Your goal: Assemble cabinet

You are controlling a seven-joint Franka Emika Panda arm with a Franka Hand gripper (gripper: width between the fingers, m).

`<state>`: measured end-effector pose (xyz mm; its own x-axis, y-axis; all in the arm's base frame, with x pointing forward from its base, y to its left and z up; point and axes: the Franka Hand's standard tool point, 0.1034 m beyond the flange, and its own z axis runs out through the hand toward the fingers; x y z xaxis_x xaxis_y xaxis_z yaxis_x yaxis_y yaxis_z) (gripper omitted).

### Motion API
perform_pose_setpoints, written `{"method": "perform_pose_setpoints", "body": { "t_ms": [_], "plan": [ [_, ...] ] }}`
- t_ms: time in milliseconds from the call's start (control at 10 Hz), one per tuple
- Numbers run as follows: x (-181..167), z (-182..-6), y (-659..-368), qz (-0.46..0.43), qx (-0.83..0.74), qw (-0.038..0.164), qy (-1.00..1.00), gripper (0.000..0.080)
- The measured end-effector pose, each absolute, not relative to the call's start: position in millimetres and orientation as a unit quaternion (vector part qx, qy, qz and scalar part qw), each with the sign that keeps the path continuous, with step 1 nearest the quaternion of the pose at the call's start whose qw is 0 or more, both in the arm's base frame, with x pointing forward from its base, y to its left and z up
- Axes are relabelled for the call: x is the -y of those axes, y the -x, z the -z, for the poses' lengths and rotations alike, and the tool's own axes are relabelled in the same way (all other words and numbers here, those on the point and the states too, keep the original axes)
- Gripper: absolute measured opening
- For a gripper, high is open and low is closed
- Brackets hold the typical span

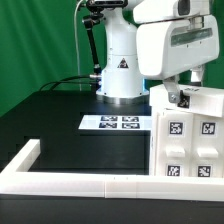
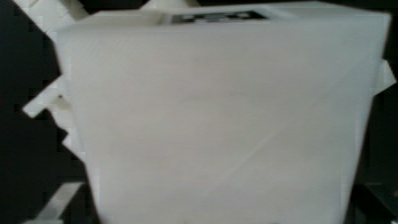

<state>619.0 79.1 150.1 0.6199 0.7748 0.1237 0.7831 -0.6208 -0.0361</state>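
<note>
The cabinet (image 1: pixel 188 135) stands upright at the exterior view's right, against the white border rail (image 1: pixel 70 183), with open black counter (image 1: pixel 50 120) stretching to its left. The end effector (image 1: pixel 178 97) sits at the cabinet's top edge, pinching it. In the wrist view the cabinet's blank white face (image 2: pixel 222 120) fills nearly everything.

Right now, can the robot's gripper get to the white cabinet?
Yes. The gripper is closed on the cabinet's top edge, with nothing between them. In the wrist view the cabinet's white side fills almost the whole picture. The fingers already touch it.

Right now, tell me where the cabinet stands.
The cabinet stands at the exterior view's right edge, just behind the border rail, right of the marker board, directly under the gripper.
</note>
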Motion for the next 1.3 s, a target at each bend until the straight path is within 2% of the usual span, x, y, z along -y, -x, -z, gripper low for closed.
{"method": "perform_pose_setpoints", "body": {
  "t_ms": [500,1300],
  "plan": [
    [-79.7,-151.5,-621.9,0.043,0.155,0.059,0.985,0.0561],
    [-83.0,-154.4,-626.4,0.041,-0.111,0.07,0.991,0.0561]
  ]
}}
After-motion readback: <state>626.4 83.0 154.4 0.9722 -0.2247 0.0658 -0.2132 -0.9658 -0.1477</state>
